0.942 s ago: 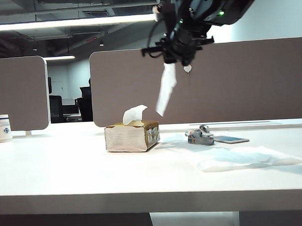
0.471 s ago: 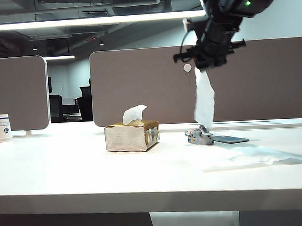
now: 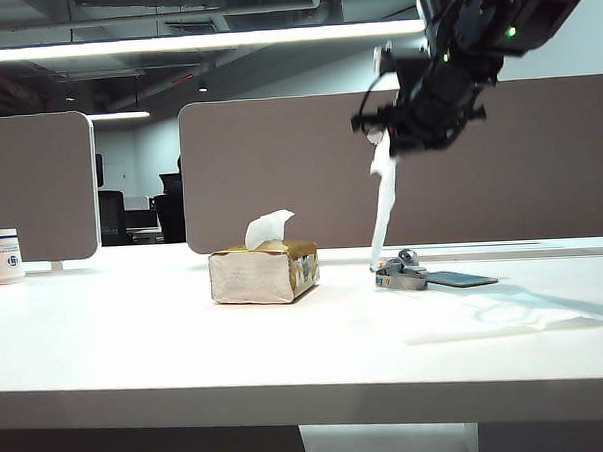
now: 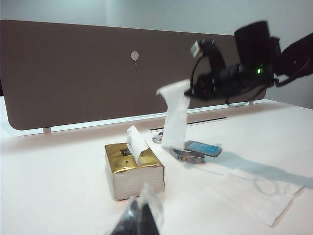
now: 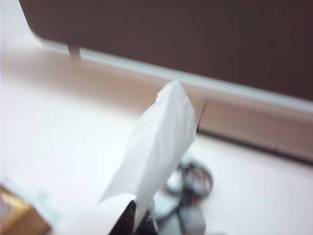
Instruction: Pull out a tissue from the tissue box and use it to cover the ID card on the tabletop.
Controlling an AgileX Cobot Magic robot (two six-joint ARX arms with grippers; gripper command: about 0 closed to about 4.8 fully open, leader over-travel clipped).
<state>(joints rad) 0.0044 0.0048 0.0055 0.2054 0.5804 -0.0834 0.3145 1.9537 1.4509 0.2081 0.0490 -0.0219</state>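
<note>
The tissue box (image 3: 264, 274), gold-topped with a white tuft, stands mid-table. High above the lanyard, my right gripper (image 3: 396, 142) is shut on a white tissue (image 3: 383, 210), which hangs down to just above the grey lanyard (image 3: 401, 275). The teal ID card (image 3: 462, 278) lies flat to the lanyard's right, uncovered. In the right wrist view the tissue (image 5: 156, 144) rises from the right gripper (image 5: 137, 223) over the lanyard (image 5: 191, 182). My left gripper (image 4: 140, 215) hovers in front of the box (image 4: 133, 169), shut and empty; it is outside the exterior view.
Another white tissue (image 3: 511, 314) lies spread on the tabletop (image 3: 136, 343) in front of the card. A white cup (image 3: 1, 256) stands at the far left. Grey-brown divider panels (image 3: 279, 167) close off the back of the desk.
The right gripper has carried the tissue a little further right, to over the lanyard and card. The hanging tissue has swung, its lower end trailing left. The spread tissue has not moved.
</note>
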